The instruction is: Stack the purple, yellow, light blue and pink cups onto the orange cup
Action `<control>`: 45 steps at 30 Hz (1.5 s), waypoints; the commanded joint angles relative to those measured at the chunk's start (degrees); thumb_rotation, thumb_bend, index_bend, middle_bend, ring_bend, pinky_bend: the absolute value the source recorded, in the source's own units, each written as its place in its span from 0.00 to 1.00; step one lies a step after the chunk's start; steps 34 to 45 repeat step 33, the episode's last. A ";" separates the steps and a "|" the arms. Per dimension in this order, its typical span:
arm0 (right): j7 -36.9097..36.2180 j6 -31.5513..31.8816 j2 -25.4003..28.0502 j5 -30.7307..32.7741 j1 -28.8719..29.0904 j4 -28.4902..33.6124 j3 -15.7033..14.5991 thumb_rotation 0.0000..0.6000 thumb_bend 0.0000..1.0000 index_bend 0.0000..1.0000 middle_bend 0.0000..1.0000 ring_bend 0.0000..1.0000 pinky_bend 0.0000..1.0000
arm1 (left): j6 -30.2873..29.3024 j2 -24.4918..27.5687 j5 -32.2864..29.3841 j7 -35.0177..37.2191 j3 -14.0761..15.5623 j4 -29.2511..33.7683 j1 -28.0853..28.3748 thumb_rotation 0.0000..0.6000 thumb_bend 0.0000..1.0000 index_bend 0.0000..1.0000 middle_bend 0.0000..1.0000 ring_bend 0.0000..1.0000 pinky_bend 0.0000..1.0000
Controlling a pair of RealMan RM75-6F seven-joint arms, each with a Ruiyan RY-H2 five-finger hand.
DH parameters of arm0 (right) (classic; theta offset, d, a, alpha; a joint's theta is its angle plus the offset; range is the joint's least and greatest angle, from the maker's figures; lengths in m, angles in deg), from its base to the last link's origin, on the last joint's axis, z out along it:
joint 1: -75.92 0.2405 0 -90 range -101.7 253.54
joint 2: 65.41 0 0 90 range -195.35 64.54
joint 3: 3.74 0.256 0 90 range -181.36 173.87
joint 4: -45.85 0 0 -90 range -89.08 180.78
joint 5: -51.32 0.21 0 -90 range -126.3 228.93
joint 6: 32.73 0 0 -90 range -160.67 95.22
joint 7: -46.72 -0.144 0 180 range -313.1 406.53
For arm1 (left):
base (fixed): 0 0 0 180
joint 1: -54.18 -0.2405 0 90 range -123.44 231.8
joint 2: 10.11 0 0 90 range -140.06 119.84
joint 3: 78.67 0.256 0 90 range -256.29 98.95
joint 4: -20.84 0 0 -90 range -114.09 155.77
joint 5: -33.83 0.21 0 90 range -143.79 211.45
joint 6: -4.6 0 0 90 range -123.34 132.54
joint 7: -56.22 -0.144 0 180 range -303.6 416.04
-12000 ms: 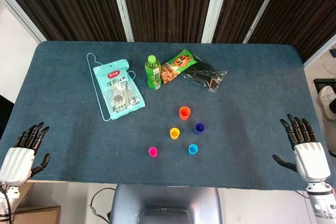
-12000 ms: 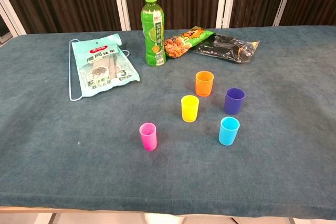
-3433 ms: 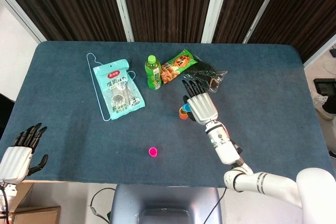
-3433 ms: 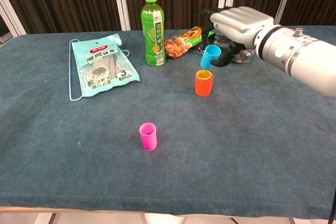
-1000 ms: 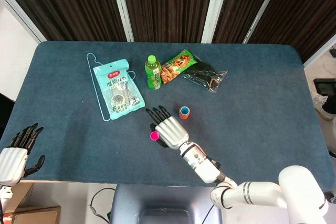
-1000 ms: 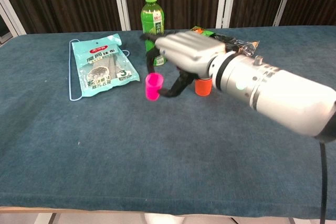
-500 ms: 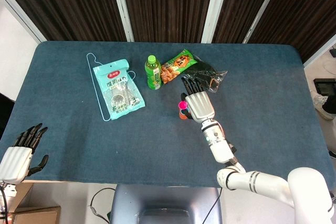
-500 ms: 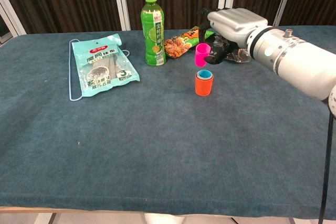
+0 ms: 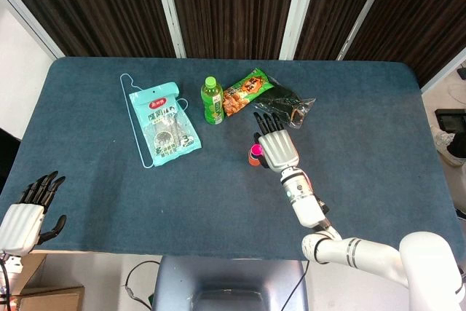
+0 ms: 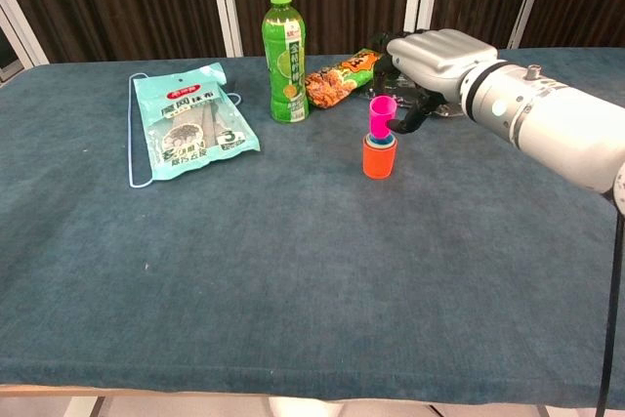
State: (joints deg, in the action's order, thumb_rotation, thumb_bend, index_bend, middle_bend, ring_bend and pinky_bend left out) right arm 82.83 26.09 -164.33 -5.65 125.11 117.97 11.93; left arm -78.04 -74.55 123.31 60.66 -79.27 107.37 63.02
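On table centre: one orange cup (image 10: 379,159) | right hand (image 10: 430,58) fingers grasping one pink cup (image 10: 381,116) | left hand (image 9: 23,218) fingers released

The right hand (image 10: 422,70) has a smooth silver-white back and thin black fingers (image 9: 266,119). Its arm (image 10: 547,129) is a fat white tube with a grey ring. The left hand (image 9: 25,216) looks the same

A green plastic drink bottle (image 10: 282,54) is standing upright on the dark blue cloth-covered table (image 10: 244,290). A teal packet on a light blue wire hanger (image 10: 188,126) is lying flat to its left; an orange-green snack bag (image 10: 340,78) and a black crinkly bag (image 9: 285,105) are lying to its right
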 commanded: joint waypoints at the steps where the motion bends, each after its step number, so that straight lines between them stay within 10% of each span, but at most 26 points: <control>1: 0.37 -0.25 -0.33 0.36 0.13 -0.38 -0.24 1.00 0.47 0.63 0.11 0.00 0.00 | 0.00 0.01 0.02 0.00 0.03 -0.07 0.00 1.00 0.39 0.00 0.00 0.00 0.15; 11: 1.32 -0.72 3.70 2.12 -1.29 5.41 -1.35 1.00 0.47 0.02 0.00 0.00 0.00 | -0.35 0.02 0.26 0.46 0.08 -0.25 -0.09 1.00 0.39 0.00 0.00 0.00 0.15; 15: -0.27 5.84 12.51 -3.72 -7.39 18.19 -5.62 1.00 0.42 0.00 0.00 0.00 0.00 | -0.66 0.02 0.45 0.57 0.07 -0.40 -0.15 1.00 0.39 0.00 0.00 0.00 0.15; 19: -1.92 17.22 25.08 -14.17 -18.66 31.91 -16.21 1.00 0.36 0.00 0.00 0.00 0.00 | -1.38 -0.13 0.89 0.04 0.12 -0.44 -0.37 1.00 0.40 0.00 0.00 0.00 0.15; 24: -11.68 32.60 29.32 -25.35 -33.15 26.02 -26.02 1.00 0.35 0.00 0.00 0.00 0.00 | -1.65 -0.95 2.07 -2.14 0.72 -0.18 -0.44 1.00 0.42 0.00 0.00 0.00 0.15; 45: -21.10 33.33 32.72 -26.23 -38.15 23.40 -25.33 1.00 0.34 0.00 0.00 0.00 0.00 | -0.77 -2.91 2.96 -6.69 1.18 0.23 0.11 1.00 0.42 0.00 0.00 0.00 0.15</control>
